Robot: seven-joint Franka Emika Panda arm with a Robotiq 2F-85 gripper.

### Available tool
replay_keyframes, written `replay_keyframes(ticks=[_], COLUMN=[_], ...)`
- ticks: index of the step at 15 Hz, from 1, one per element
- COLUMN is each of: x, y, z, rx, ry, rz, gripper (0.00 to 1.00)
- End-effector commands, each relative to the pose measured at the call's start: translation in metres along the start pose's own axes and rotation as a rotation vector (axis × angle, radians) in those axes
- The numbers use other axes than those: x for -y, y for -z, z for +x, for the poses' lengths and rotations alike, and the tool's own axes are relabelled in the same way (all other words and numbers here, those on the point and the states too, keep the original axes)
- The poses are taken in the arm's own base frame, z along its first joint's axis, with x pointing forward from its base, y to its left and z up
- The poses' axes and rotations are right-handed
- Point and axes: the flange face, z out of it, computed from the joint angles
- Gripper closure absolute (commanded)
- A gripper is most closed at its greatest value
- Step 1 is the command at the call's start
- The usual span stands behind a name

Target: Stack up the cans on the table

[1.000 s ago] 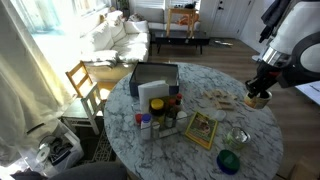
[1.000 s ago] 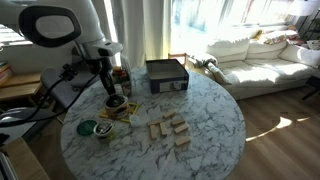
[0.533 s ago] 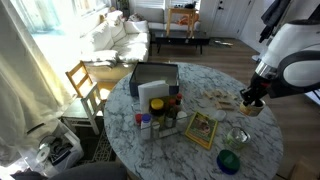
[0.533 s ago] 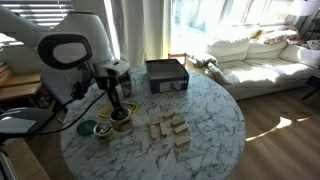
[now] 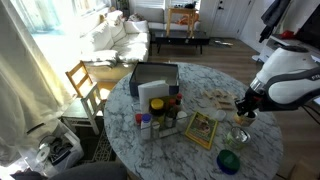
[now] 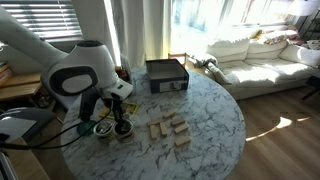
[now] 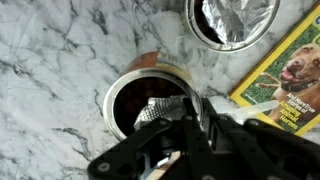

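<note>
The black gripper (image 7: 180, 112) is closed down narrow on the wall of a short round yellow-sided can (image 7: 132, 100) with a dark inside. One black fingertip (image 7: 158, 112) sits inside the can and the other finger seems to be outside it, so the wall is pinched between them. I think it holds the can this way because the can is too wide and smooth to grab around. The can is low over the big round white marble table (image 7: 50, 60), near the edge where the robot arm stands. I cannot tell if its bottom touches the table top. Near it, but apart, is a second short can with a shiny silver top (image 7: 235, 20). That does not look like a place to stack — the held can is likely being set down beside it. A flat yellow book with a dog on it (image 7: 285, 85) lies close by on the table. In an exterior view the gripper (image 5: 245, 110) hangs over that same edge, with a round green-topped thing (image 5: 228, 161) even nearer the edge. Farther in, toward the middle, are small wooden blocks (image 6: 170, 130), a dark box (image 6: 167, 75) and a bunch of bottles and jars (image 5: 160, 118) — all well apart from the cans, so they seem out of the way.
</note>
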Motion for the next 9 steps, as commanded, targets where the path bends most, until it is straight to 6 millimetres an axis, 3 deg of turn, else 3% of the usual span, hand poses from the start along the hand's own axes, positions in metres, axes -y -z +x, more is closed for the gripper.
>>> replay_keyframes(ticks=[1, 2, 4, 9], x=[-0.003, -0.003, -0.002, 0.008], y=[-0.024, -0.029, -0.030, 0.013], z=[-0.006, -0.007, -0.007, -0.001], rx=[0.000, 0.004, 0.000, -0.025], ry=[-0.020, -0.024, -0.035, -0.114], rz=[0.025, 0.030, 0.029, 0.009], gripper=[0.97, 0.97, 0.63, 0.28])
